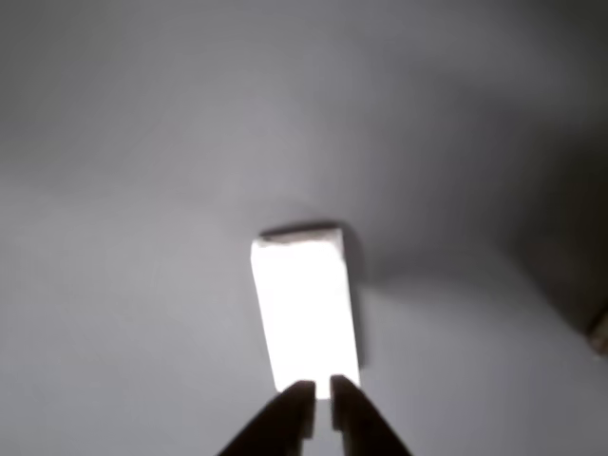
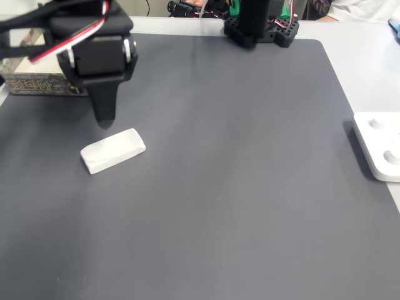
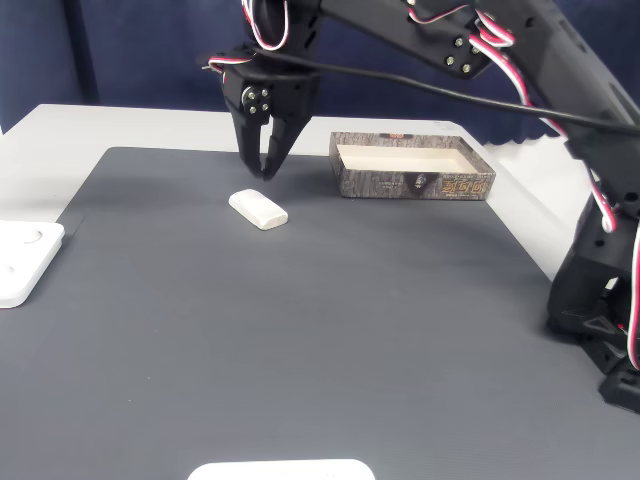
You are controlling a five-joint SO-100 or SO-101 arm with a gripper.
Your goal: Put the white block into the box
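So the whole setup sits on a dark grey mat laid over a white table, with a dark blue backdrop behind it in a fixed view. In the other fixed view there's some clutter of cables and black mounts along the far edge of the table.

Around the mat: a white plate with round dimples hangs off the right edge in a fixed view, and a different white plate shows at the left edge in the other one. The first plate pokes in at the bottom edge there. The box sits on the far side of the mat, shallow, pale inside, printed sides. Nothing lies between it and the block, just bare mat.

The white block lies flat on the mat, well apart from the box, to the left of it in that fixed view. From the other side the block is angled a bit.

The gripper points straight down just above the block's far end, fingers nearly together with a thin gap, holding nothing. In the other view its dark tips sit right at the near end of the bright block, not around it.
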